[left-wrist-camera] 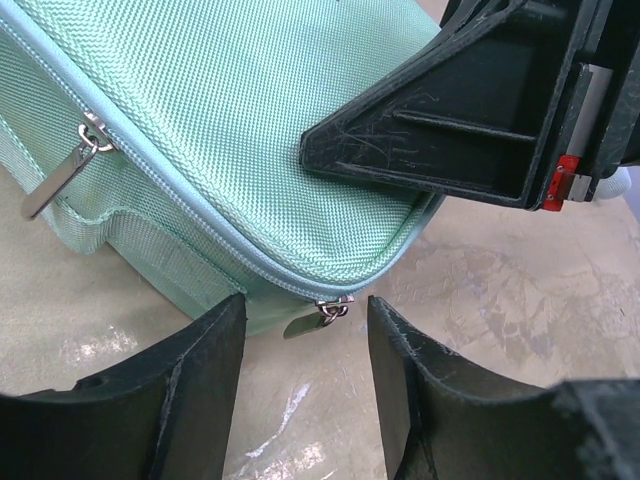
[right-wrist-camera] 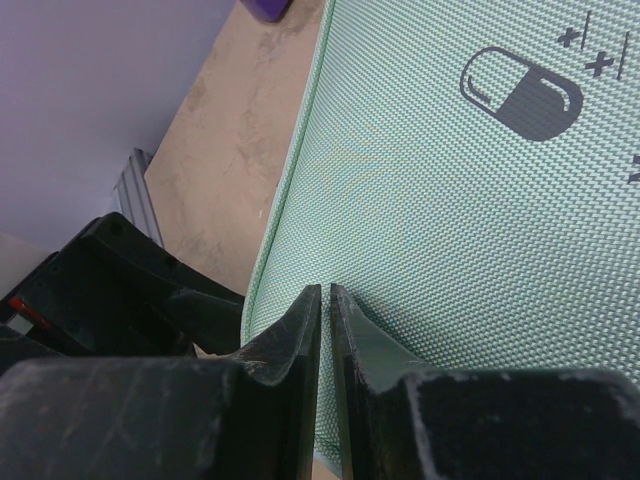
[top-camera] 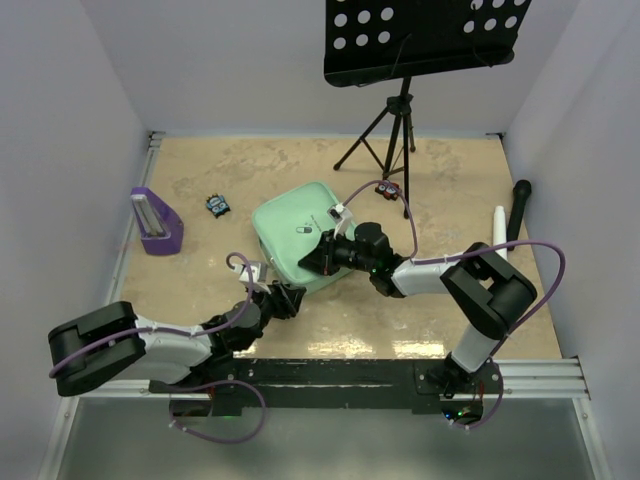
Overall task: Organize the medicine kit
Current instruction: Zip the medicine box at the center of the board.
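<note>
The medicine kit (top-camera: 295, 225) is a mint-green soft case lying zipped shut mid-table, its lid (right-wrist-camera: 480, 220) showing a pill logo (right-wrist-camera: 522, 93). My right gripper (top-camera: 318, 255) is shut, and its tips (right-wrist-camera: 326, 290) rest on the lid near the kit's front corner. In the left wrist view the right gripper's finger (left-wrist-camera: 430, 130) lies on the green fabric (left-wrist-camera: 230, 120). My left gripper (top-camera: 290, 297) is open a little above the table, just in front of that corner. A metal zipper pull (left-wrist-camera: 318, 315) hangs just beyond the tips of the left gripper (left-wrist-camera: 305, 305), between them. A second zipper pull (left-wrist-camera: 60, 175) hangs further left.
A small purple stand (top-camera: 155, 220) sits at the left near a small dark object (top-camera: 218, 206). A music stand's tripod (top-camera: 390, 140) is behind the kit. A white tube (top-camera: 498, 225) and a black cylinder (top-camera: 521, 205) lie at the right wall.
</note>
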You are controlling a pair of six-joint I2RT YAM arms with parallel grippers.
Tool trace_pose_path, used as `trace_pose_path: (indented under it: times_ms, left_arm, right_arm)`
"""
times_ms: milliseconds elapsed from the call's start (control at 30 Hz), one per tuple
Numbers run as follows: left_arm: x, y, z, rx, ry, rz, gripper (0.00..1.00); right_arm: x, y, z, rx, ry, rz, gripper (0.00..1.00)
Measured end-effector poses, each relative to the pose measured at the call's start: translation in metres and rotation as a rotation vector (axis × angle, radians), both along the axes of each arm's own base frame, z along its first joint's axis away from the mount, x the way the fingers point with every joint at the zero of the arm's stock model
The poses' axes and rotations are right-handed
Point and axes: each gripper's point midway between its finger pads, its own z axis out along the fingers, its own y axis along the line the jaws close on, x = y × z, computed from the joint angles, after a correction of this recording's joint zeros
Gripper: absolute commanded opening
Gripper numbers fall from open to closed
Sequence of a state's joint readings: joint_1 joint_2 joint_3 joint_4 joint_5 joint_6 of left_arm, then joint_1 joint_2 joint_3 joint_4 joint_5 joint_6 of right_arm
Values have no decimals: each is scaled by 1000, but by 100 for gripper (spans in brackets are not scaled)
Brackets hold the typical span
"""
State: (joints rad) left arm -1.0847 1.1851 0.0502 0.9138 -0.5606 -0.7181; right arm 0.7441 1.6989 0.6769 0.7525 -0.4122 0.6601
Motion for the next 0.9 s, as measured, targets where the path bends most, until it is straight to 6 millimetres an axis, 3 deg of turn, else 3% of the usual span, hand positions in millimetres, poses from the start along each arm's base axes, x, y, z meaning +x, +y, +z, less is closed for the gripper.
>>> trace_pose_path:
  times_ms: [900]
  left_arm:
    - [-1,0,-8,39,-6,-23,25]
  right_arm:
    - [1,-1,0,-2,-6,0,14]
